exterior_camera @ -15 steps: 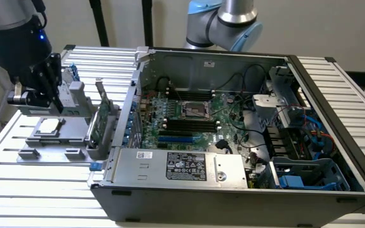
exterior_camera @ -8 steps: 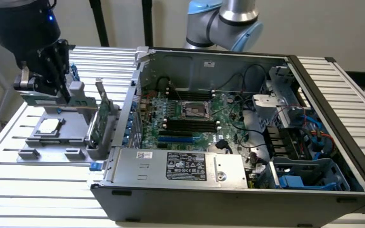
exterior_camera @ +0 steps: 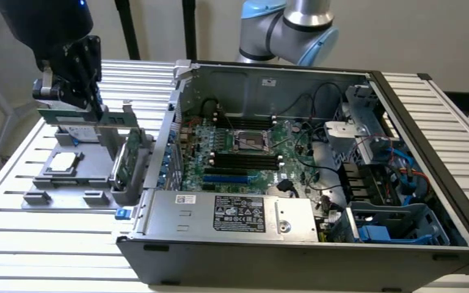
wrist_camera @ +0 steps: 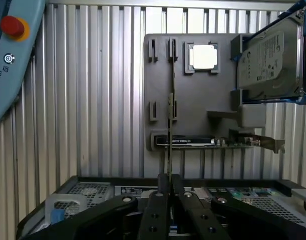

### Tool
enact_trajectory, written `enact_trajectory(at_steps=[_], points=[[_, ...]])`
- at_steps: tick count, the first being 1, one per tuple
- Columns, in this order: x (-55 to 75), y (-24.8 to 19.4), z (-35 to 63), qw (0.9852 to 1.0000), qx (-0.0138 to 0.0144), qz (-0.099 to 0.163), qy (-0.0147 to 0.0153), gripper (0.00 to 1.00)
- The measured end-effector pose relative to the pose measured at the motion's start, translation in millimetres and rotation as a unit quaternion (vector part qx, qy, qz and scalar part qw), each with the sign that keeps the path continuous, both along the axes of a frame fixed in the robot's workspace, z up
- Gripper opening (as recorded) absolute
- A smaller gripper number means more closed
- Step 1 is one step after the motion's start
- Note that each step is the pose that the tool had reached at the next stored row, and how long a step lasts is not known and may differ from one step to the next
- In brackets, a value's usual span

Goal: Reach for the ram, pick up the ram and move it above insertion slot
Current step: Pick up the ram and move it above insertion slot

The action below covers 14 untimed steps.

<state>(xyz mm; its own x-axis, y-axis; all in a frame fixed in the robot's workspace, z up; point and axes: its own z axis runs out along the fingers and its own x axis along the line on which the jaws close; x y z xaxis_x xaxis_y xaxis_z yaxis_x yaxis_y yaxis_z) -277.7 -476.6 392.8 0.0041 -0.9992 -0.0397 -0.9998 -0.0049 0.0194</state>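
My gripper (exterior_camera: 88, 108) hangs over the grey fixture plate (exterior_camera: 83, 166) at the exterior view's left, shut on the ram (exterior_camera: 59, 115), a thin green stick held clear above the plate. In the wrist view the ram (wrist_camera: 170, 120) shows edge-on as a thin dark line running out from between my closed fingertips (wrist_camera: 169, 181). The black memory slots (exterior_camera: 243, 160) lie on the motherboard inside the open computer case (exterior_camera: 218, 213), well toward the exterior view's right of the gripper.
On the fixture plate (wrist_camera: 193, 105) sit a silver processor (wrist_camera: 203, 56), a hard drive (wrist_camera: 265, 60) in a blue cradle and an expansion card (wrist_camera: 193, 142) with a metal bracket. The case wall (exterior_camera: 165, 140) stands between plate and motherboard. A teach pendant (wrist_camera: 7, 50) lies on the slatted table.
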Motion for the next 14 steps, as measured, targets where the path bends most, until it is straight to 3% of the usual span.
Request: enact_trajectory(at_steps=[3, 14], points=[[11.1, 1.3, 0.2, 1.0, 0.0021, 0.0, 0.0, 0.13], [57.7, 3.4, 0.4, 0.9998, 0.022, 0.0, 0.0, 0.13]])
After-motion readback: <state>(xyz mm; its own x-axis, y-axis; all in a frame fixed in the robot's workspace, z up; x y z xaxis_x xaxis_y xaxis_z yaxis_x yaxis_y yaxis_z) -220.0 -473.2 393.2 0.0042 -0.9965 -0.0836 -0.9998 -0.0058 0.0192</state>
